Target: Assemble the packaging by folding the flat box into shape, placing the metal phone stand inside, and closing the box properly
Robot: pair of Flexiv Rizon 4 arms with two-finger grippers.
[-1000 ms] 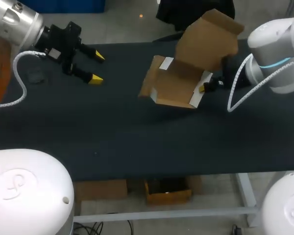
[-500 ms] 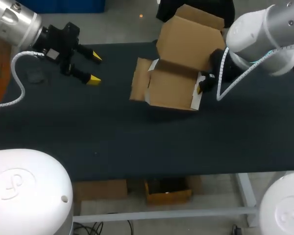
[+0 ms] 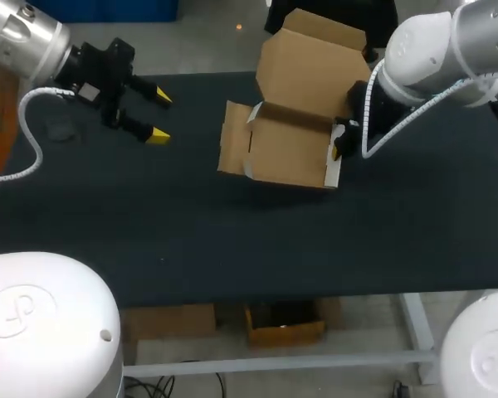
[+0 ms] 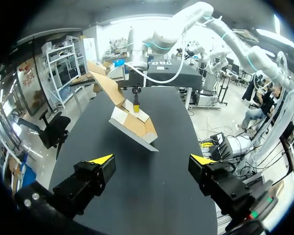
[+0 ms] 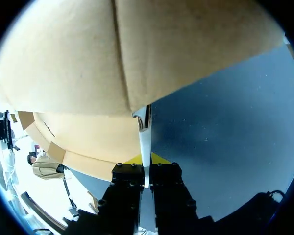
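Right gripper (image 5: 146, 161) clenched on thin white side flap (image 5: 145, 132) of box (image 3: 290, 145), yellow tips pressing it from both sides. Box half folded, lid raised, held tilted above table (image 3: 232, 240) toward far edge. Left gripper (image 3: 155, 116) wide open, holds nothing, well apart from box.

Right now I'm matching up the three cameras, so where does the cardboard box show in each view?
Head view: cardboard box above the table's far side, right of the middle, lid raised.
Left wrist view: well ahead of the left hand, across the table.
Right wrist view: close up, its brown panels just ahead of the right hand.
Shared landmark: the right hand's yellow tips pinching the box's white flap.
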